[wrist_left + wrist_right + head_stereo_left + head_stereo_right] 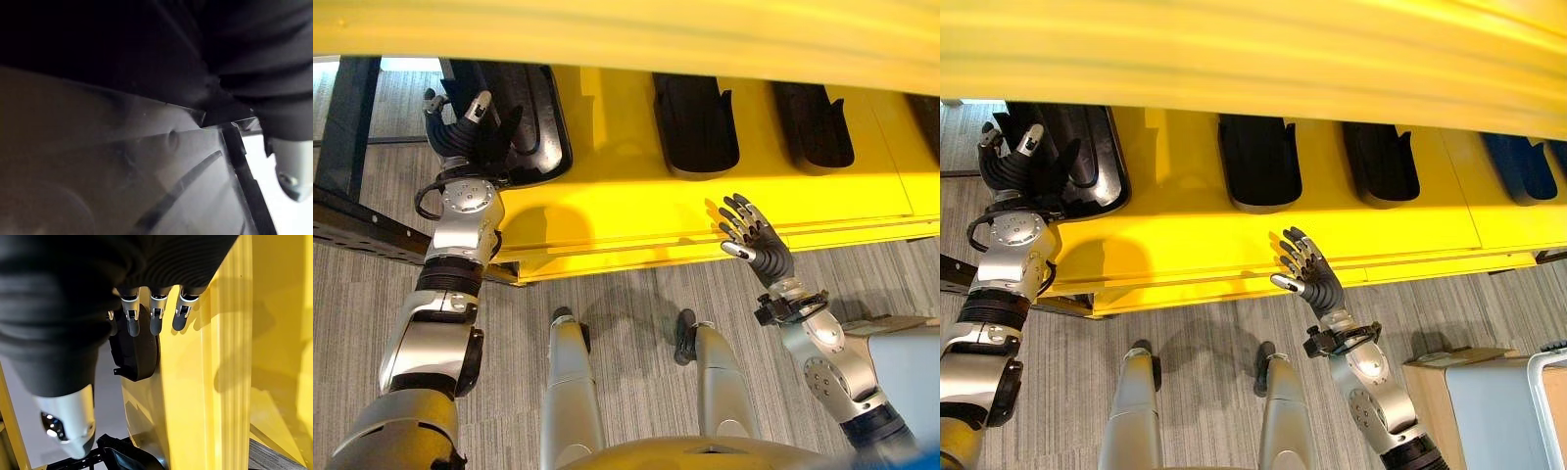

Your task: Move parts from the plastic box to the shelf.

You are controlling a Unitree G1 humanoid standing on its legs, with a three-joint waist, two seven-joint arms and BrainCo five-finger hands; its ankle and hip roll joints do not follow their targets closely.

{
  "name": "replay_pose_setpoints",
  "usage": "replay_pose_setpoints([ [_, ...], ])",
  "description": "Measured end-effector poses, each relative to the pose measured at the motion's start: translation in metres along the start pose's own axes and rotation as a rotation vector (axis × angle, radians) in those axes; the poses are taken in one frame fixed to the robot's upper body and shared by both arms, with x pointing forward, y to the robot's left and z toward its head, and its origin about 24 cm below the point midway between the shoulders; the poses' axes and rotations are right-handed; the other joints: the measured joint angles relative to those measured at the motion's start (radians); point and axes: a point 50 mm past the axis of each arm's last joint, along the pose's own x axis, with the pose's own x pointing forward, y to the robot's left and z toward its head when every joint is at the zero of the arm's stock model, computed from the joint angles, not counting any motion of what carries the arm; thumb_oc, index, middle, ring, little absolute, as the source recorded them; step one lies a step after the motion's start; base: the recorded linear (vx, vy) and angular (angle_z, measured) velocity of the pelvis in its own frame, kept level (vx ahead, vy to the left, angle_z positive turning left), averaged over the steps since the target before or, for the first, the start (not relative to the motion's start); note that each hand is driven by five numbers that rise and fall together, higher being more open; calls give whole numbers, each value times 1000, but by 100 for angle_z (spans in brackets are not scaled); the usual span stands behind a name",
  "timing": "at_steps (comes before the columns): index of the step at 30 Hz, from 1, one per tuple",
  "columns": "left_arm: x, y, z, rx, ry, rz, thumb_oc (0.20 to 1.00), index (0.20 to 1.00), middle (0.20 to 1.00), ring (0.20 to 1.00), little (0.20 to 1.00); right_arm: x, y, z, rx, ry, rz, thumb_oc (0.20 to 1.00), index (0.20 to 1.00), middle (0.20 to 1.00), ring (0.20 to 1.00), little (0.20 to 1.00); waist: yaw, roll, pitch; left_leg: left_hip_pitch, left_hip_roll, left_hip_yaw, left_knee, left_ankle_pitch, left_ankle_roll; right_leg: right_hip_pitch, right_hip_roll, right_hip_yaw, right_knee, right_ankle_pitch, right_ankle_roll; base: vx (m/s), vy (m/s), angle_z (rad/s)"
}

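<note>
Yellow shelf (607, 206) holds black parts; left hand (475, 132) rests on the leftmost part (533, 108) (fingers hidden, can't tell). Right hand (754, 235) hovers with fingers spread. Sloppy release could slide it off.

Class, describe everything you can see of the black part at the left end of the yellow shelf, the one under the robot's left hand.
The black part is a glossy, dark moulded piece, seemingly plastic, with a rounded near end and a raised rim. It lies tilted at the left end of the yellow shelf, its far end hidden under the upper shelf board. The left hand rests on its left side, so that side is covered. Similar black parts lie apart from it further along the shelf. The left wrist view shows a smooth shiny surface from very close.
</note>
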Motion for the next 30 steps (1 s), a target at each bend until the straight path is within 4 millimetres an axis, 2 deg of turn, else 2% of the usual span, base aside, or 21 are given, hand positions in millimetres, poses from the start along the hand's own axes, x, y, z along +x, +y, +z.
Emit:
replay_pose_setpoints([
  [13,2,5,7,253,-90,-43,1000,1000,1000,1000,1000,1,-3,3,-7,-13,1,1000,1000,1000,1000,1000,0,0,1,-10,2,5,6,0,0,-21,0,11,15,0,0,0,0,0],
  [19,6,12,21,374,-183,-62,1000,1000,1000,1000,1000,1,-5,5,-11,-19,2,1000,1000,1000,1000,1000,-2,1,3,-15,4,10,10,-1,-1,-36,1,23,26,-2,3,-9,2,-3],
  [25,5,14,17,367,-168,-61,1000,1000,1000,1000,1000,1,-9,8,-17,-31,-13,1000,1000,1000,1000,1000,0,2,3,-22,5,9,19,-5,-1,-41,3,23,29,-3,4,0,0,0],
  [30,2,20,20,200,-149,-30,1000,1000,1000,1000,1000,1,-9,9,-18,-36,-14,1000,1000,1000,1000,1000,4,3,4,-25,5,9,19,-5,-1,-44,3,22,31,-4,4,0,0,0],
])
